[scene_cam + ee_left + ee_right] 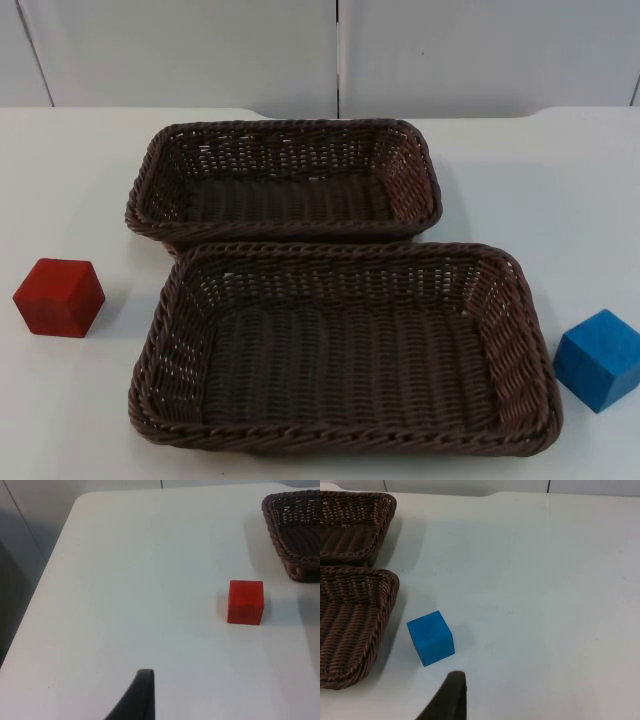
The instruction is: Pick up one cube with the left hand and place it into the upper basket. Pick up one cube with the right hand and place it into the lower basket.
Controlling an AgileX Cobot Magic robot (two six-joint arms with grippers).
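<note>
A red cube point(59, 297) rests on the white table, left of the lower basket point(340, 252). On the table to that basket's right lies a blue cube point(599, 359). The upper basket point(280, 128) stands just behind the lower one, their rims touching, and both brown wicker baskets hold nothing. My left gripper point(136, 699) hovers over bare table, well short of the red cube point(245, 602). My right gripper point(449, 697) hangs well short of the blue cube point(431, 638), apart from it. Neither gripper holds anything.
The grey partition wall point(330, 50) closes the far side. The table's left edge and rounded corner point(75, 505) lie beyond the red cube. A basket corner point(295, 530) sits past the red cube; both baskets' ends point(355, 525) point(355, 620) flank the blue cube.
</note>
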